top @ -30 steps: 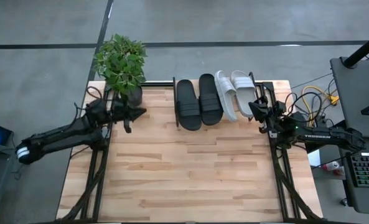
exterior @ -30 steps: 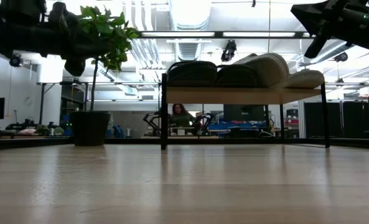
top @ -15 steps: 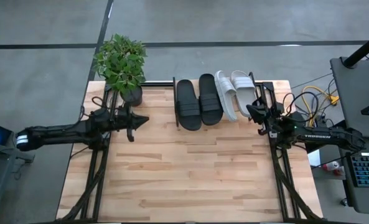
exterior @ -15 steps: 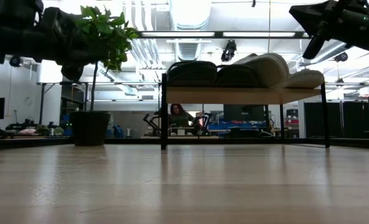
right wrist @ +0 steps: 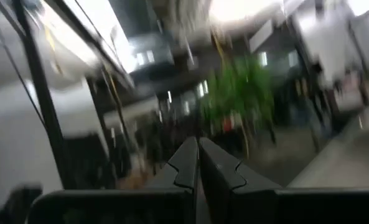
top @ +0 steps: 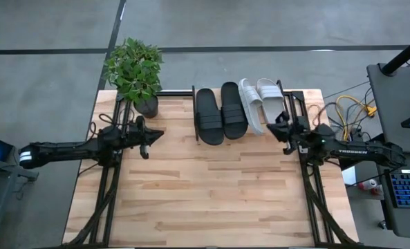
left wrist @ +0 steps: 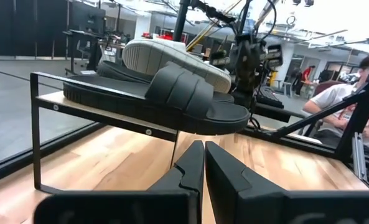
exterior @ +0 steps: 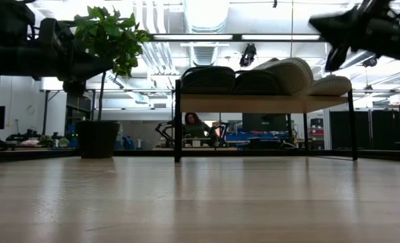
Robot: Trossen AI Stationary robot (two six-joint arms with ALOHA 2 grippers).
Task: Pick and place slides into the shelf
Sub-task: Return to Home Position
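The shelf (top: 296, 97) stands at the table's far edge, its plank top (exterior: 264, 102) on thin black legs. Two black slides (top: 209, 116) (top: 232, 109) and two pale slides (top: 251, 104) (top: 270, 95) lie side by side on it. One pale slide (exterior: 291, 73) sits tilted, higher than the rest. My left gripper (top: 155, 134) hovers shut to the left of the shelf, pointing at the black slide (left wrist: 172, 93). My right gripper (top: 274, 125) hovers shut at the shelf's near right corner. It is also in the right wrist view (right wrist: 198, 152).
A potted plant (top: 135, 72) stands at the far left corner, just beyond my left arm. Cables (top: 346, 111) and a desk lie off the table's right edge. Bare wooden table (top: 211, 194) stretches from the shelf to the near edge. People sit in the room behind (exterior: 196, 125).
My left gripper has dropped lower and drifted a little toward the near edge, and its arm has straightened out level. My right gripper has slid slightly toward the table's left, along the shelf's near side. Both have stayed shut. The slides have not moved.
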